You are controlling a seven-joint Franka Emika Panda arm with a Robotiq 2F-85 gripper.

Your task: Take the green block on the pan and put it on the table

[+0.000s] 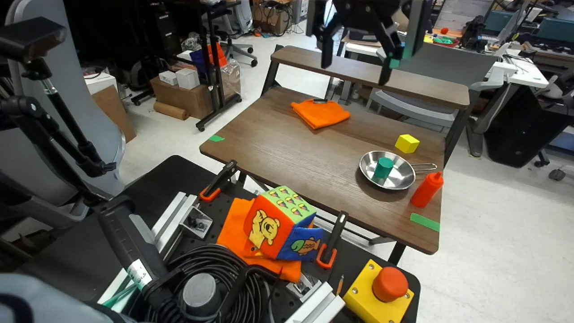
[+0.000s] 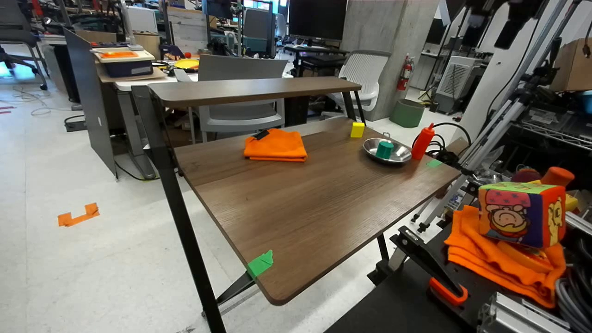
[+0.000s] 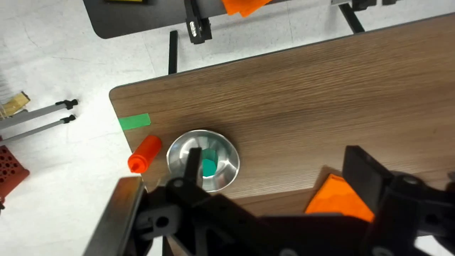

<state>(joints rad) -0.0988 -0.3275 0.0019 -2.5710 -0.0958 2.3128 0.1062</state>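
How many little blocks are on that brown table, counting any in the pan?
2: the green block sits in the pan, and the yellow block stands on the table near the pan.

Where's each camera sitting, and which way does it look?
In an exterior view: high, looking down across the table; open tool at top.
In an exterior view: by a table corner, looking towards the pan; likely tool top right.
Wrist view: above the table, looking down; black fingers in front.
Both exterior views share the yellow block.
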